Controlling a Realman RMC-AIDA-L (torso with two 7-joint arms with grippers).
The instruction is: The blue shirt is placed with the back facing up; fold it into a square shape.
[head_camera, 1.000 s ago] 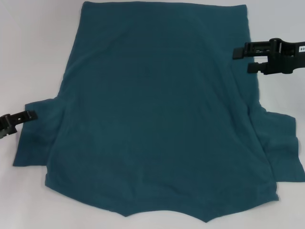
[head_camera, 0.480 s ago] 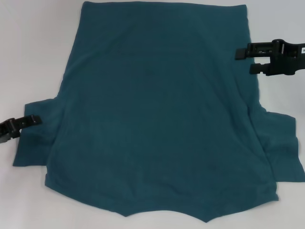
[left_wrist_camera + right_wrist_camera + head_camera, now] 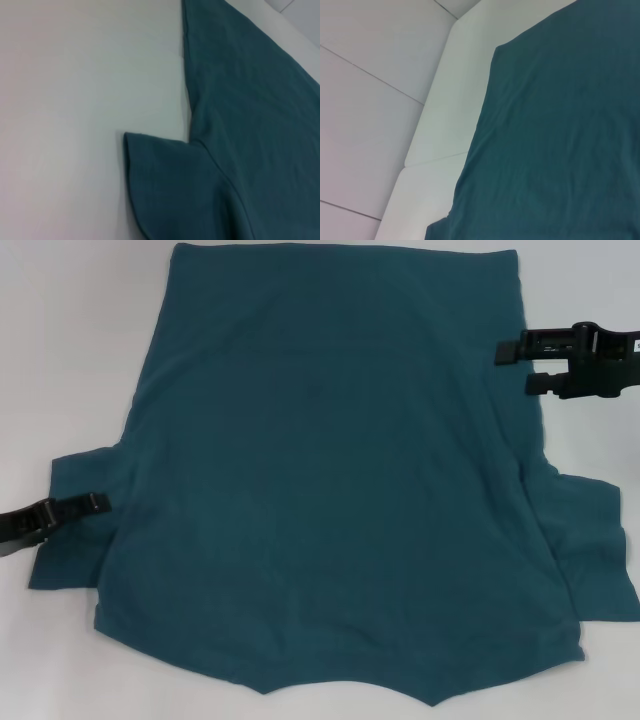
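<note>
**Blue shirt spread flat, both pincers at its side edges**

The blue shirt (image 3: pixel 330 470) lies spread flat on the white tabletop (image 3: pixel 70 340), plain side up, with its hem toward the far edge of the head view and the neckline cut-out at the near edge. The body shows no fold. One short sleeve sticks out on the robot's left, near the lower part of the view, and the other on the right.

The left pincer (image 3: pixel 97 502) reaches in low from the left edge of the head view. Its tip lies over the inner part of the left sleeve (image 3: pixel 75 540), close to the sleeve's upper edge. Whether its fingers are apart or together cannot be told from these views, but they do not have hold of the fabric. The left wrist view shows the sleeve and much of the shirt's body lying flat on the tabletop, joined at the side seam.

The right pincer (image 3: pixel 517 365) is at the shirt's right side edge, toward the far end of the garment. Its two black fingers (image 3: pixel 530 342) stand apart, one farther and one nearer, their tips pointing at the fabric edge and overlapping it slightly. Nothing is between them that can be made out. The right wrist view shows the shirt's far corner (image 3: pixel 500 50) lying flat near the tabletop's edge.
</note>
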